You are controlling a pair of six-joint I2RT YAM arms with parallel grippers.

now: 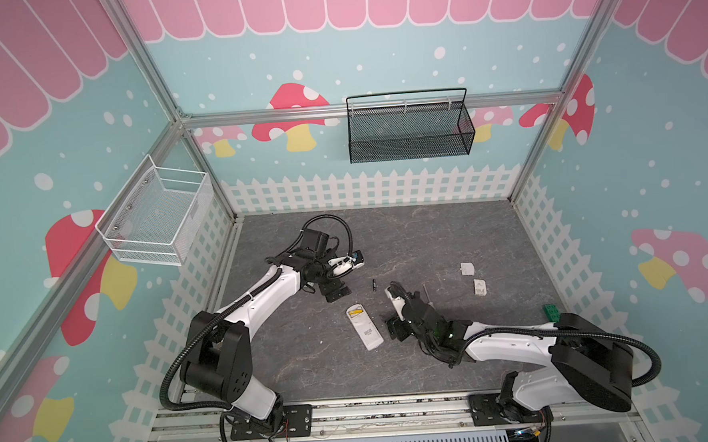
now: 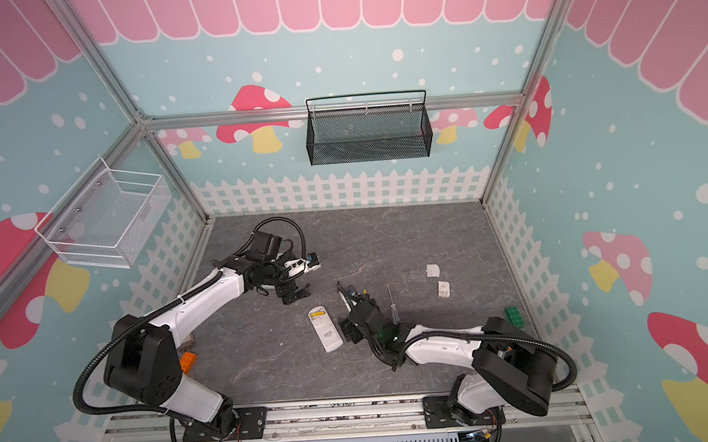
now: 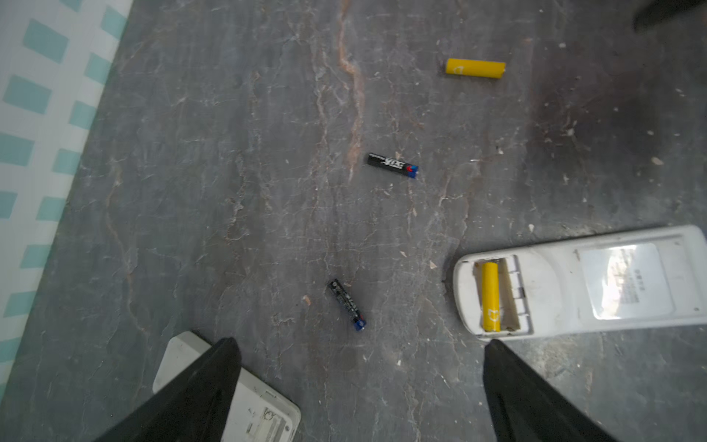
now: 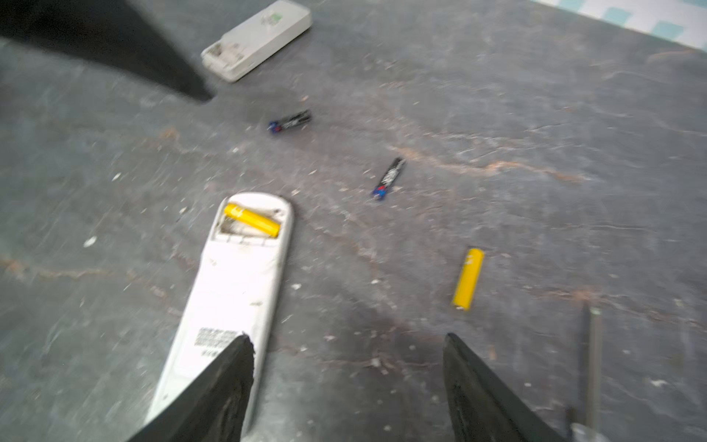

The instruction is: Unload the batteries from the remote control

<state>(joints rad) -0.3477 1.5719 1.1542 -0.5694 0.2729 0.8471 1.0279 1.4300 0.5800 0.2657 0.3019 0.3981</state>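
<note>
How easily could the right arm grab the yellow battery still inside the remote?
Probably yes: the yellow battery lies uncovered in the open remote, the right tool hangs open close by, and nothing lies between. The compartment walls might make pinching fiddly.

Grey veined tabletop point(image 3: 229, 191); white remote point(image 3: 554, 283) with a yellow battery point(image 3: 490, 296) inside; a second yellow battery point(image 3: 474, 69); two black batteries point(image 3: 392, 165) point(image 3: 346, 305), blue-tipped; teal walls point(image 1: 377, 54) with red mushrooms point(image 1: 296, 104).

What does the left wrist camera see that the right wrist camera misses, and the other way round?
Left wrist only: a close look at the open left claw. Right wrist only: the screwdriver and the open right claw. Both: two black batteries, a loose yellow battery, another yellow battery inside the open remote, and a second remote.
</note>
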